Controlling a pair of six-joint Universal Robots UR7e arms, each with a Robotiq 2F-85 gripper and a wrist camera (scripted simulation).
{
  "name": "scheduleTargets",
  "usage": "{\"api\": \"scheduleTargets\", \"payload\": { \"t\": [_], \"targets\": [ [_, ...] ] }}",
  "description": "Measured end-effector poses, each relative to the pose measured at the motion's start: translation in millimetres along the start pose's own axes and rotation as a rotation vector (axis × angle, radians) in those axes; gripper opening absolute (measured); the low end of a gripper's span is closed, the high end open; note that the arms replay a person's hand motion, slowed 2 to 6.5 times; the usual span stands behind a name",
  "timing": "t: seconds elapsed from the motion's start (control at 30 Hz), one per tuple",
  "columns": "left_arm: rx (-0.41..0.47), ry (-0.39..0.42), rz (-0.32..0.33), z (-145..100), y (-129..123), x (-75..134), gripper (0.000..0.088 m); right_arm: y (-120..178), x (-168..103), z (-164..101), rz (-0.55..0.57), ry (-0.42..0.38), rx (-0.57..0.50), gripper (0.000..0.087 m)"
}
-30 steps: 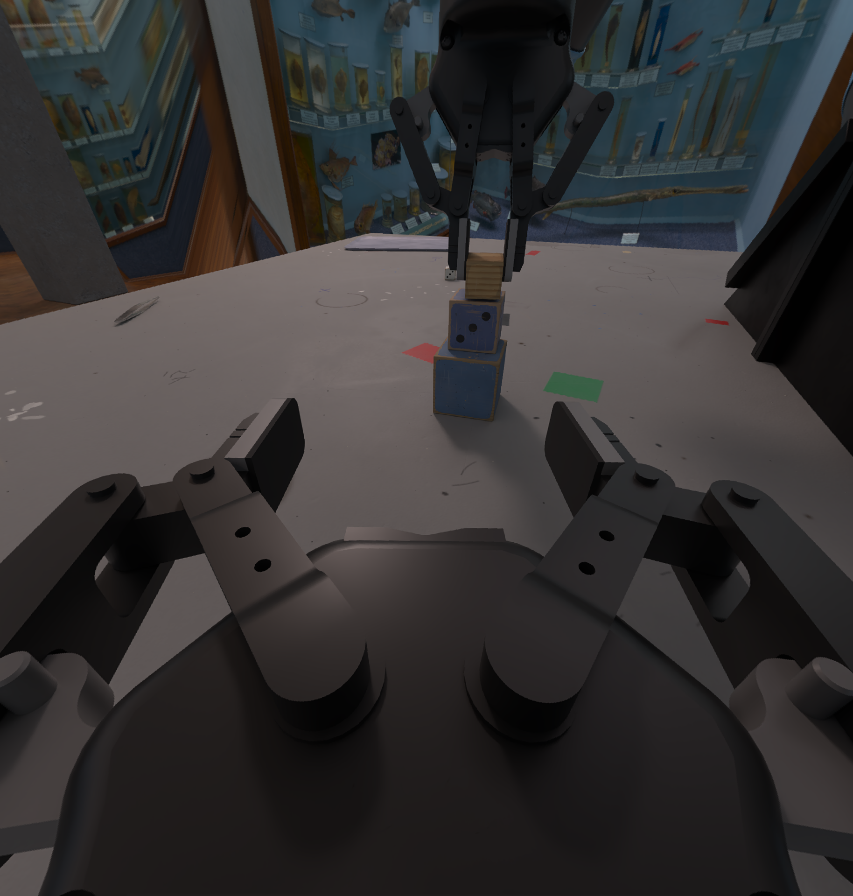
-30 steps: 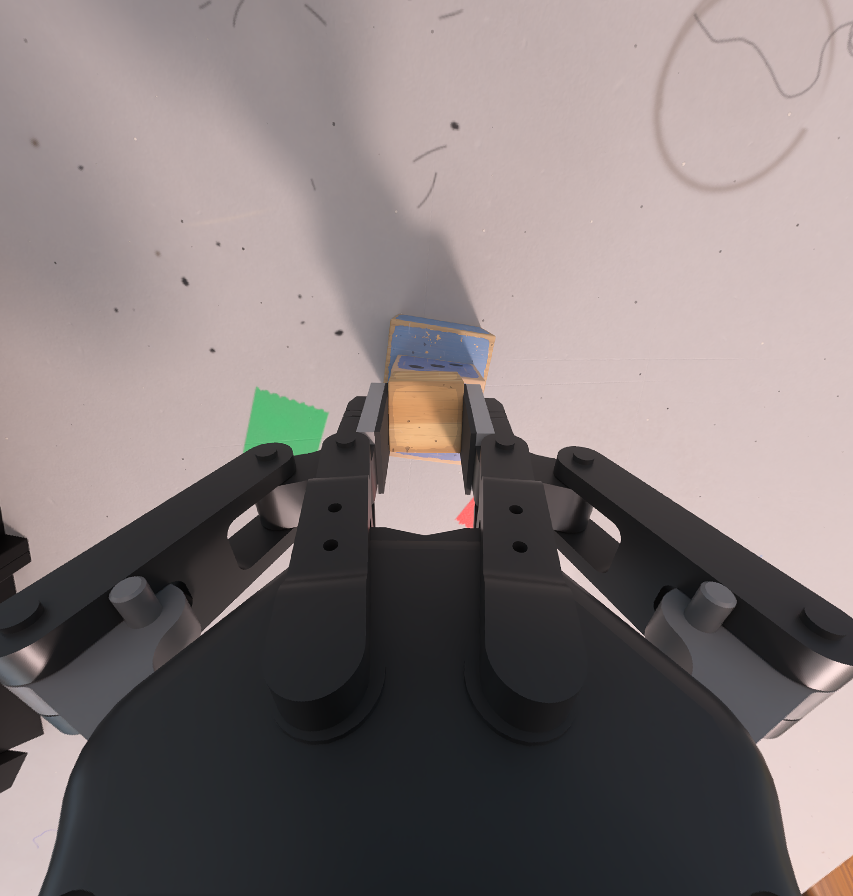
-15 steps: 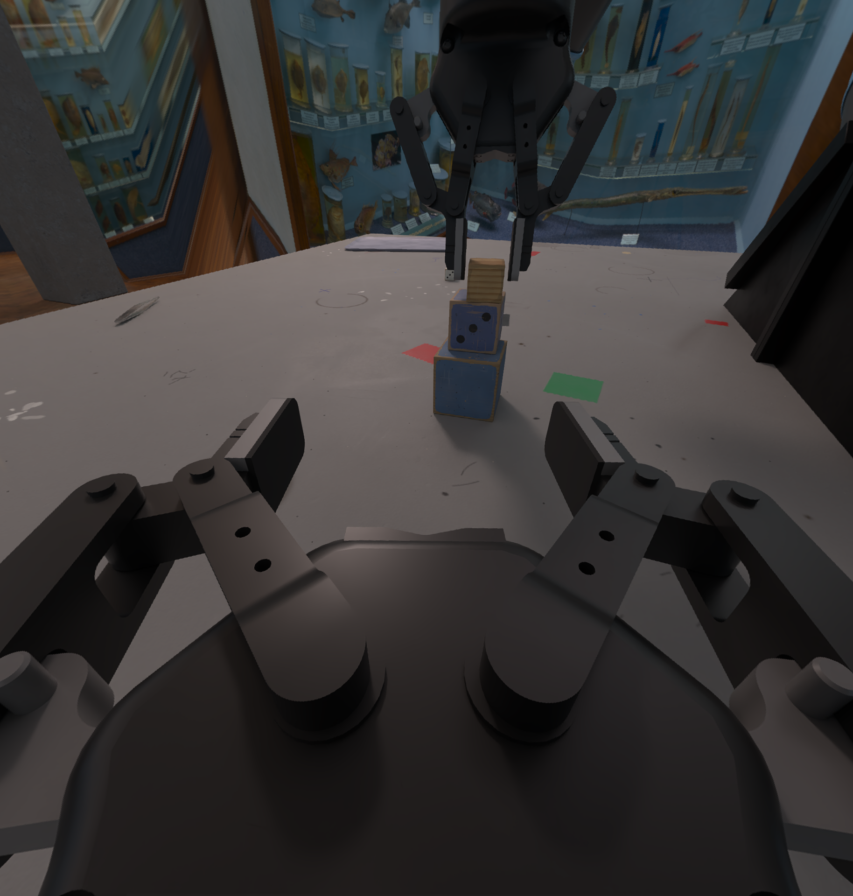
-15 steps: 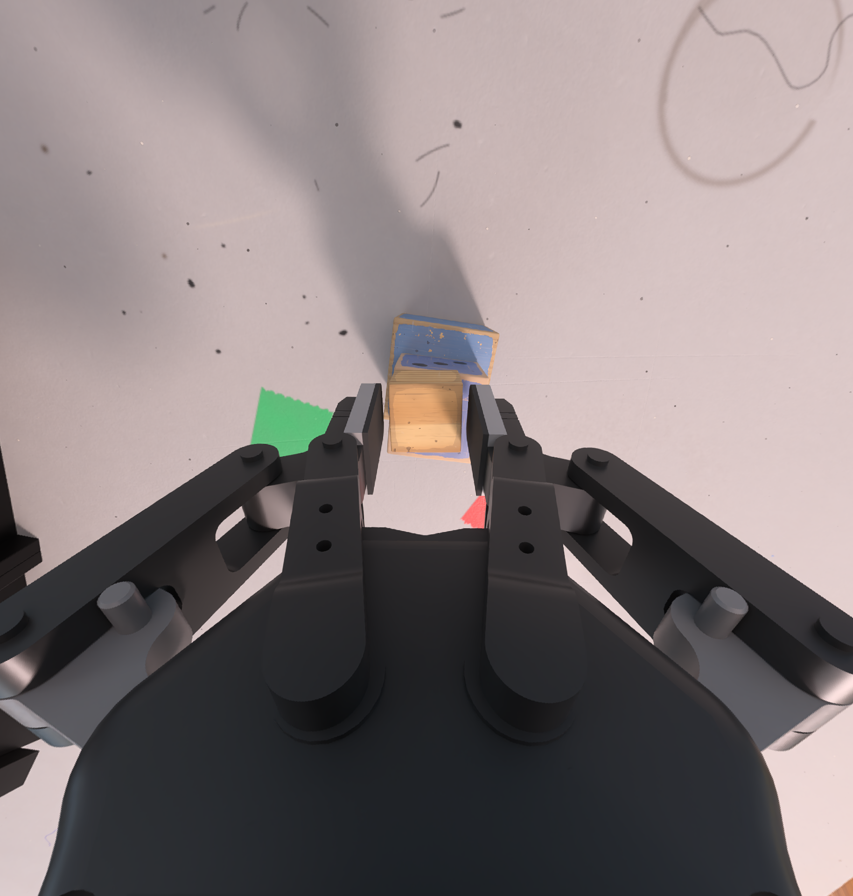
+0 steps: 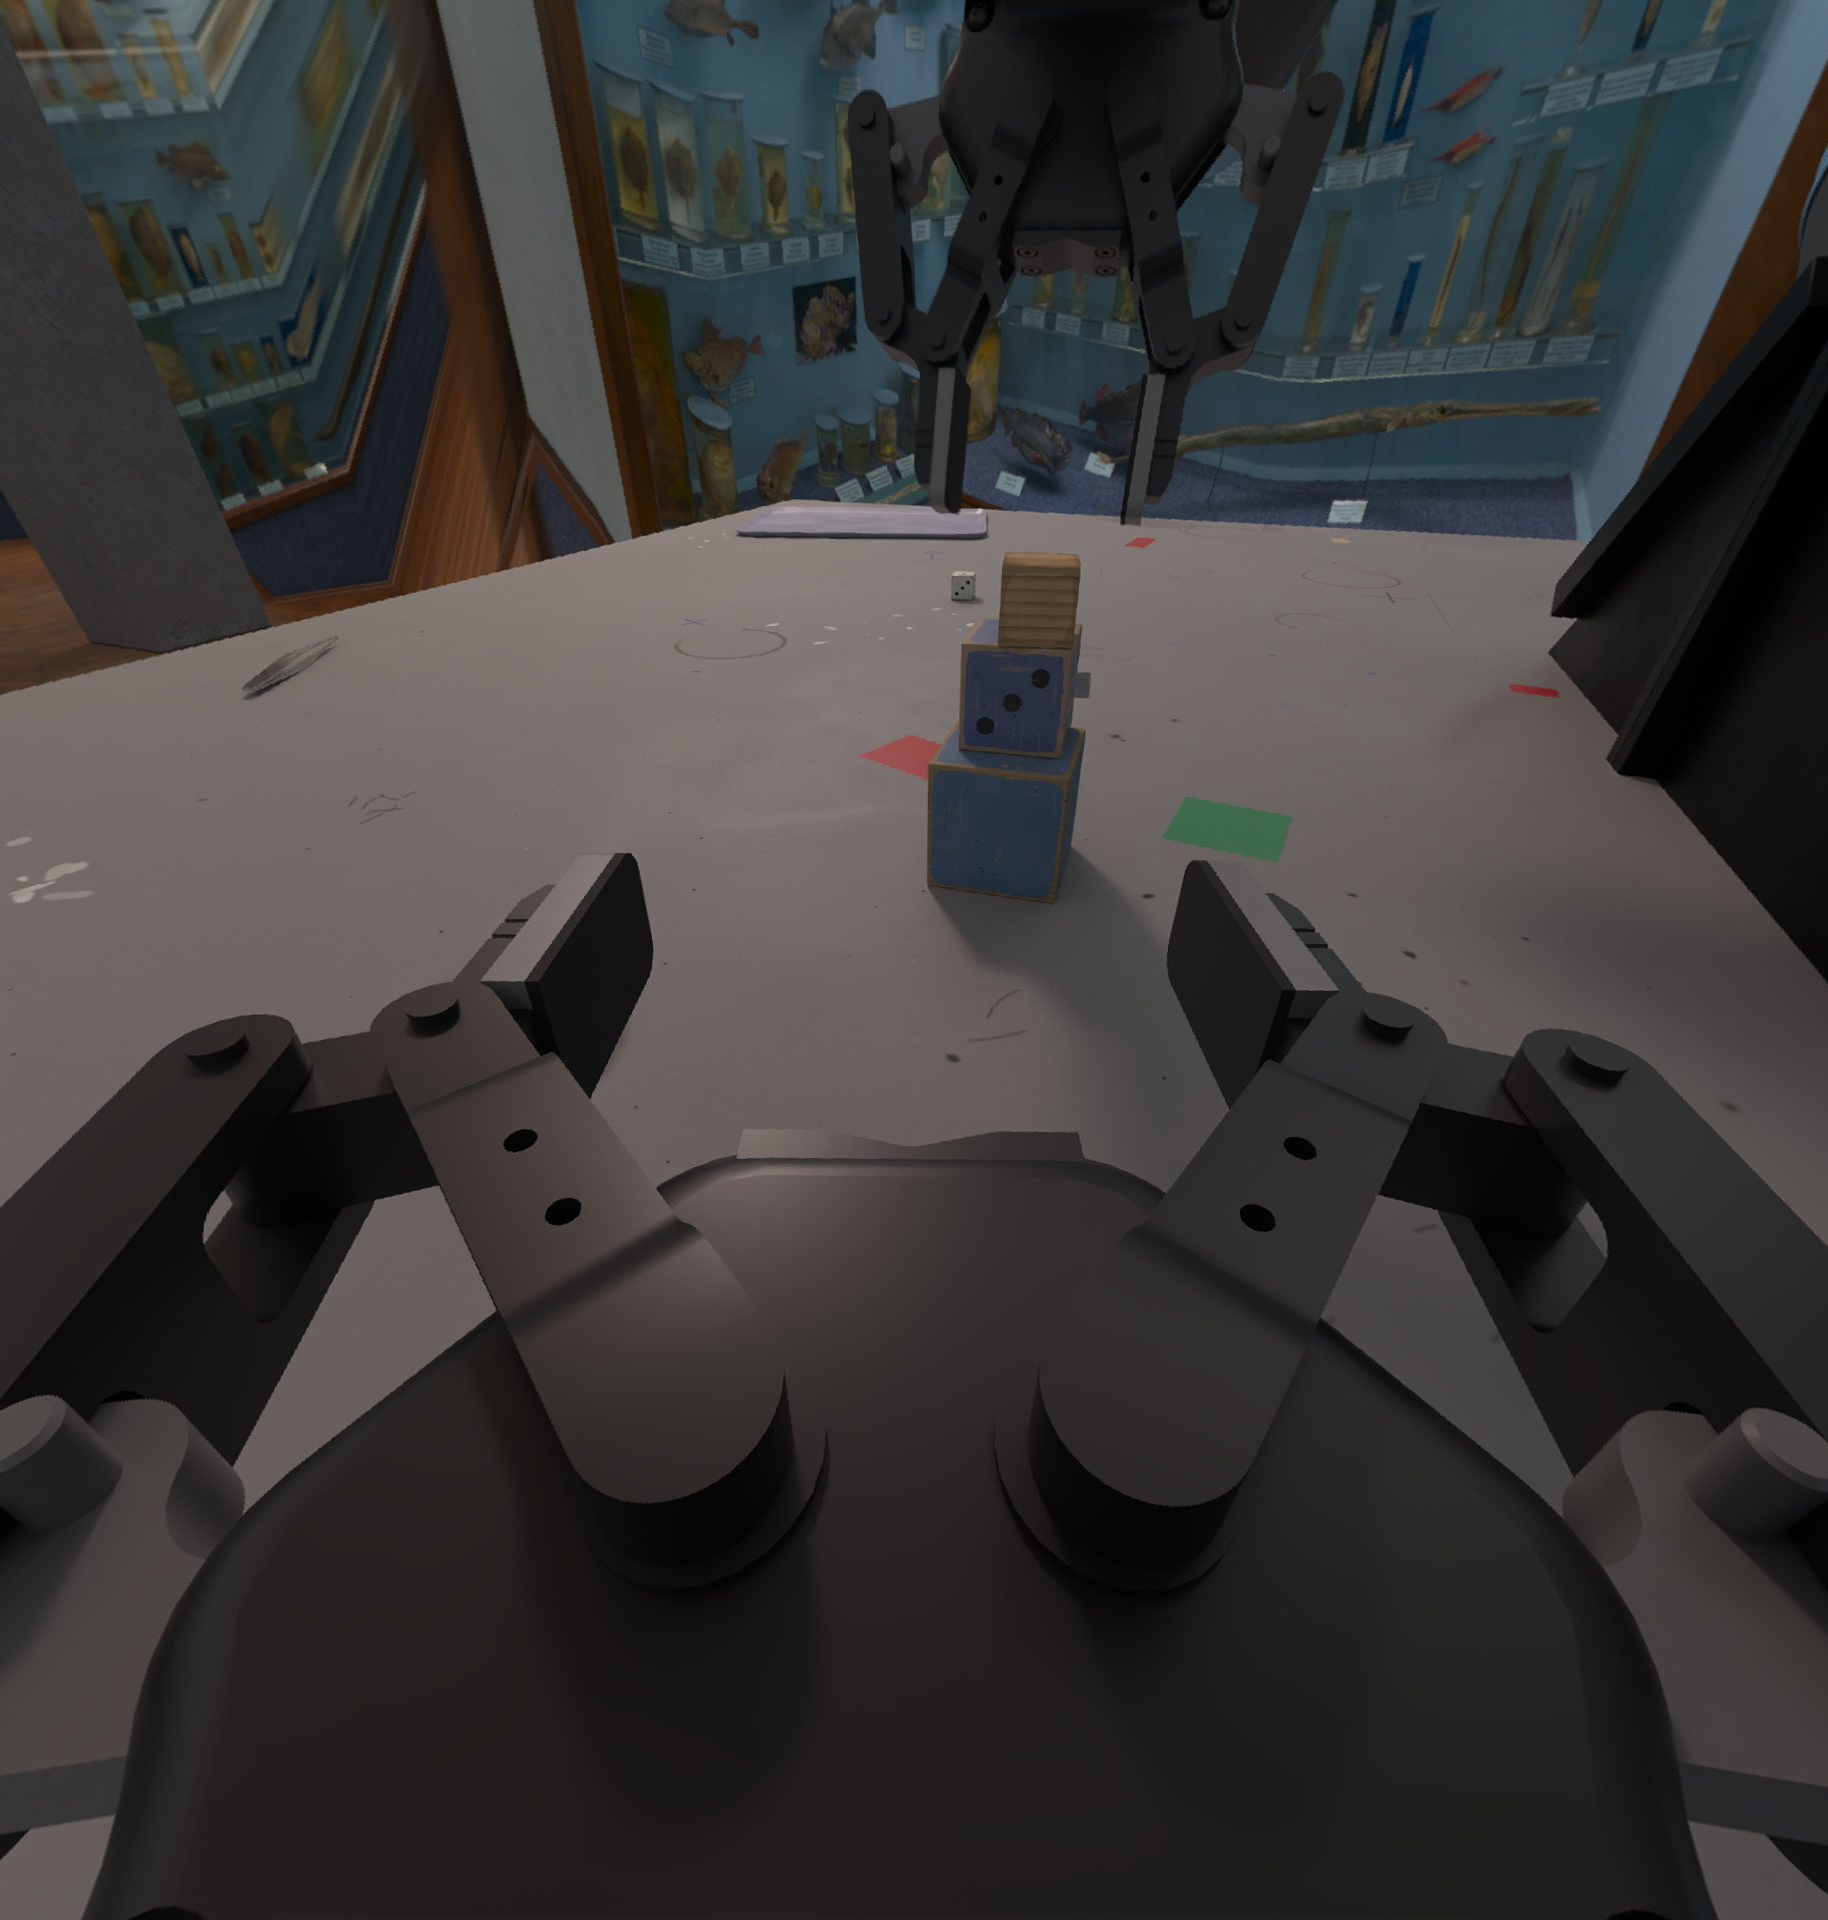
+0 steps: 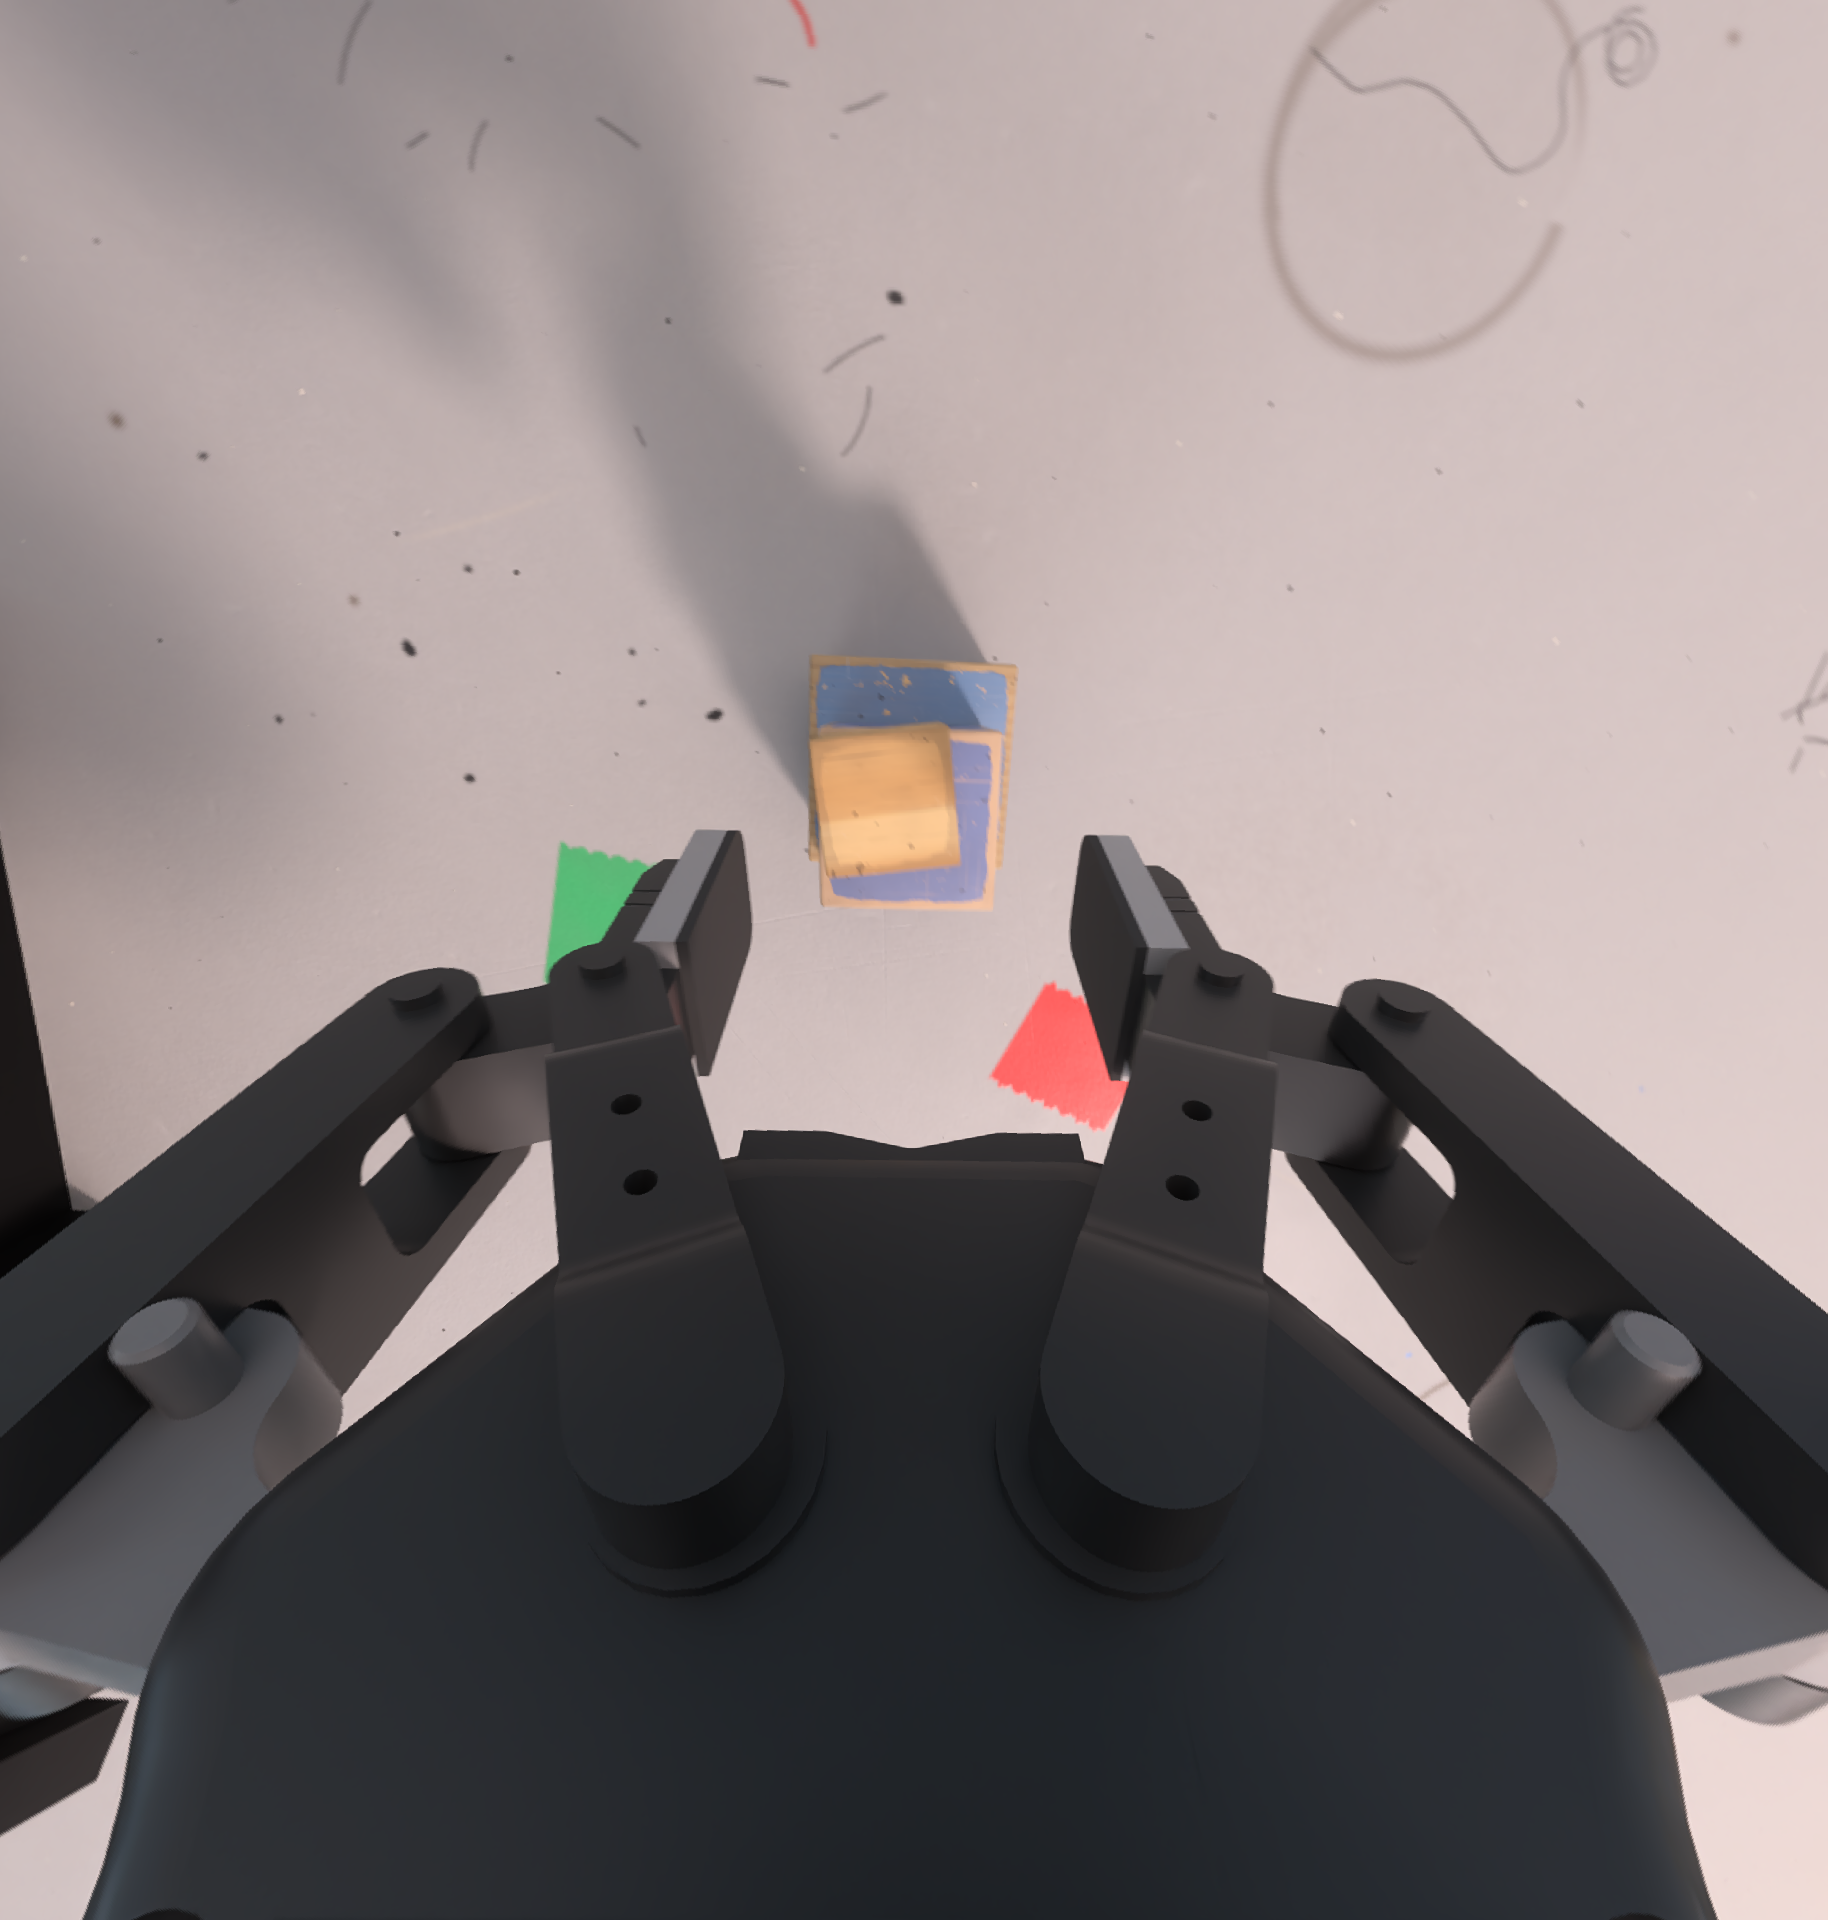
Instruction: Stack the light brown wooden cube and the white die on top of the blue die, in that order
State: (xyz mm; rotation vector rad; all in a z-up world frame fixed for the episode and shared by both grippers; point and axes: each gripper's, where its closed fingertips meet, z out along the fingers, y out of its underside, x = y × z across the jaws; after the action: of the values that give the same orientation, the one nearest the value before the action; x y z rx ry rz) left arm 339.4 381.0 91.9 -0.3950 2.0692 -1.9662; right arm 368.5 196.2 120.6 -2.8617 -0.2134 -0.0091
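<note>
A light brown wooden cube (image 5: 1040,600) rests on the blue die (image 5: 1019,698), which stands on a larger blue block (image 5: 1001,822). From above, the wooden cube (image 6: 882,802) sits toward one corner of the blue die (image 6: 967,826). A small white die (image 5: 962,587) lies on the table behind the stack, to its left. My right gripper (image 6: 910,940) is open and empty, straight above the stack; it also shows in the left wrist view (image 5: 1045,499). My left gripper (image 5: 910,971) is open and empty, low over the table in front of the stack.
A green patch (image 5: 1228,828) and a red patch (image 5: 902,754) lie on the grey table (image 5: 474,779) beside the stack. A dark slanted structure (image 5: 1741,644) stands at the right. A flat pale tray (image 5: 863,520) lies at the far edge.
My right gripper let go of the wooden cube, opened wide and rose above the stack. The cube stays on the blue die. My left gripper has not moved.
</note>
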Motion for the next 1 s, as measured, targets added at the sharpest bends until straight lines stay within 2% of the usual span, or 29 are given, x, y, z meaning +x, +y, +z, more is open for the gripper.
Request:
{"api": "scheduleTargets", "payload": {
  "t": [0.2, 0.37, 0.63, 1.0],
  "targets": [
    [0.0, 0.0, 0.002, 0, 0, 0, 0.0854, 19, 14, -15, 0.103, 0.075, 0.032, 0.0739],
    [0.001, -0.001, 0.002, 0, 0, 0, 0.0854, 43, 27, -30, 0.197, 0.144, 0.067, 0.0813],
    [0.0, -0.002, 0.003, 0, 0, 0, 0.0854, 101, 47, -54, 0.403, 0.248, 0.108, 0.0833],
    [-0.002, -0.004, 0.005, 0, 0, 1, 0.0854, 208, 66, -78, 0.746, 0.386, 0.082, 0.0828]
  ]
}}
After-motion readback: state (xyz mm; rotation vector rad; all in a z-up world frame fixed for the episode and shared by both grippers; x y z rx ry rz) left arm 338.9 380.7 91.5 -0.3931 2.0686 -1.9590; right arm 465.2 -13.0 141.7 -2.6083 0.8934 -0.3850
